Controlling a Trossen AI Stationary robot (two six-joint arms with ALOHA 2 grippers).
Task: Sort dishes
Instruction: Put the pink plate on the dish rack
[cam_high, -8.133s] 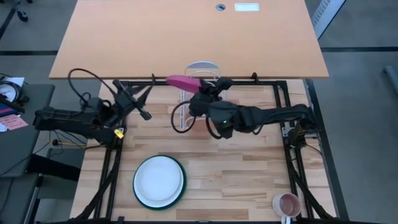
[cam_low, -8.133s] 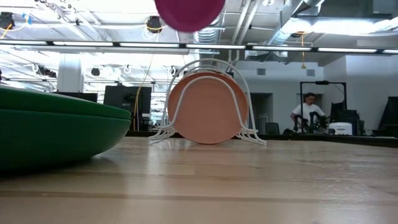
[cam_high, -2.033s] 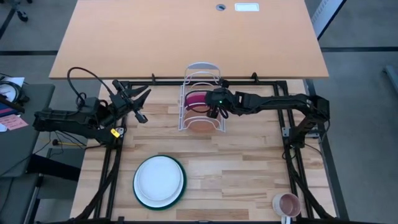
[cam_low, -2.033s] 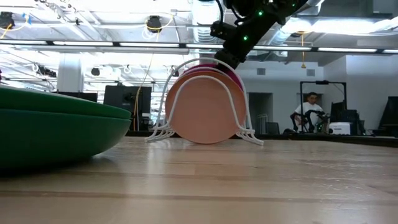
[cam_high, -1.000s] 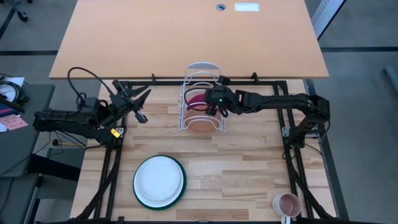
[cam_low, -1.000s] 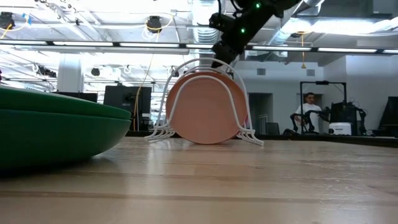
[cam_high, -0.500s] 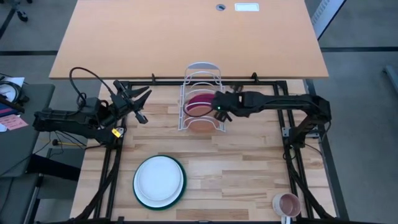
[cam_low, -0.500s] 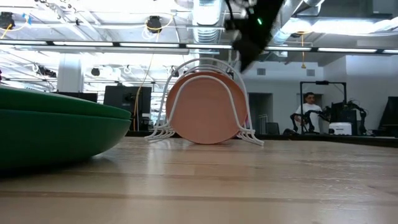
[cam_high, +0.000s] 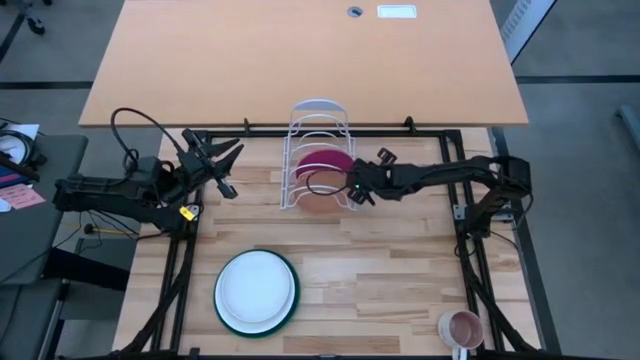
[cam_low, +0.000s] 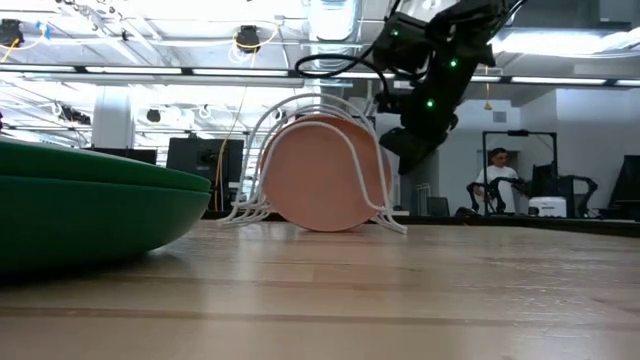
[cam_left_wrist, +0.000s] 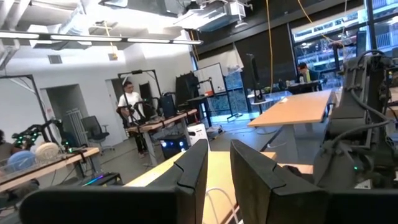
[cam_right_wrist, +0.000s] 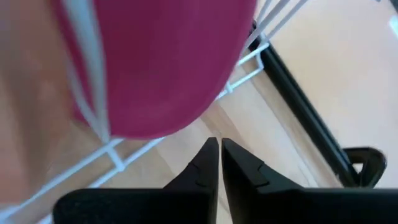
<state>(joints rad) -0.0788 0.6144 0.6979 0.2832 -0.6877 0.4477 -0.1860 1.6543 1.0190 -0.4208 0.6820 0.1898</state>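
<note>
On the table, you have these:
Table (cam_high: 400, 280): one, wooden slats.
Green plate (cam_high: 225, 317): one, flat at the near left edge.
White plate (cam_high: 256, 289): one, stacked on the green plate.
Wire rack (cam_high: 318, 120): one, at the far middle.
Pink plate (cam_high: 324, 165): one, on edge in the wire rack.
Brown plate (cam_low: 318, 172): one, on edge in front of the pink plate.
Mug (cam_high: 461, 327): one, near right corner.
Right tool (cam_right_wrist: 219, 155): you see its fingers pressed together, empty, just beside the rack.
Left tool (cam_left_wrist: 217, 168): narrow gap between fingers, empty, at the left edge.
</note>
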